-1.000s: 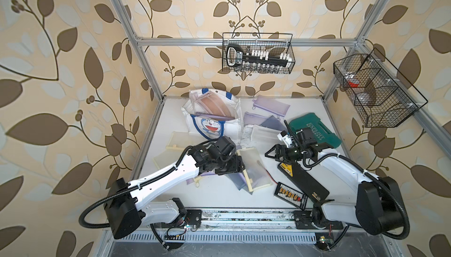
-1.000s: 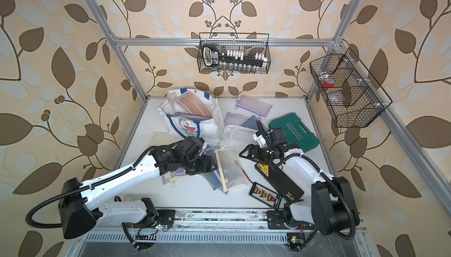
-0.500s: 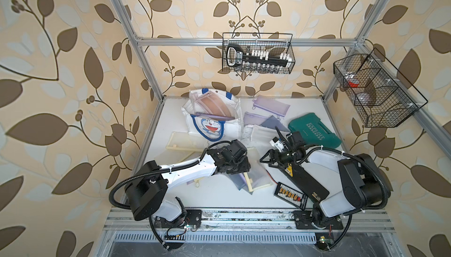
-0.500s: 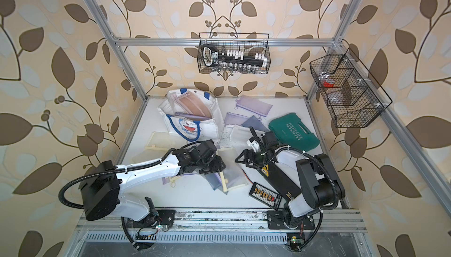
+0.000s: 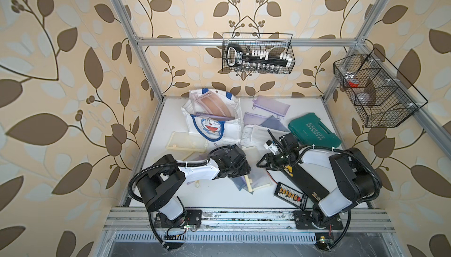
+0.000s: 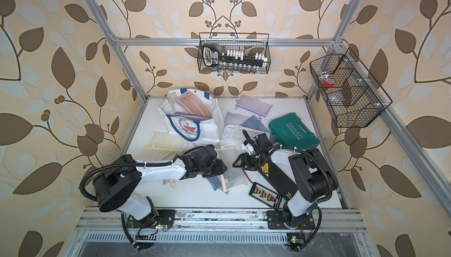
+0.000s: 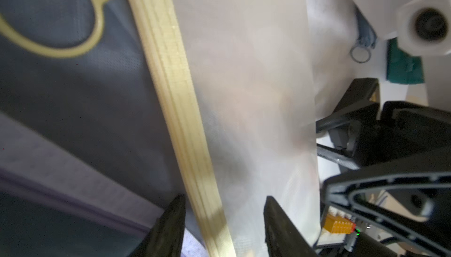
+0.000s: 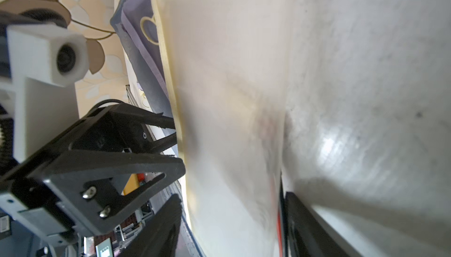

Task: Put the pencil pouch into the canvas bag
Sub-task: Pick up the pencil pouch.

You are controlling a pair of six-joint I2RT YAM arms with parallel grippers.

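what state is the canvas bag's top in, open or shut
Open: the canvas bag gapes at its top, and pouches show inside it.

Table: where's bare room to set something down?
Free: the front strip of the table, between the pouch pile and the front rail; the back right corner, between the purple pouch and the green case. Crowded: the centre, from the pouch pile up to the canvas bag.

left gripper (image 7: 223,209) shifted onto pencil pouch (image 7: 244,97) | right gripper (image 8: 231,202) arrived opposite, narrowing
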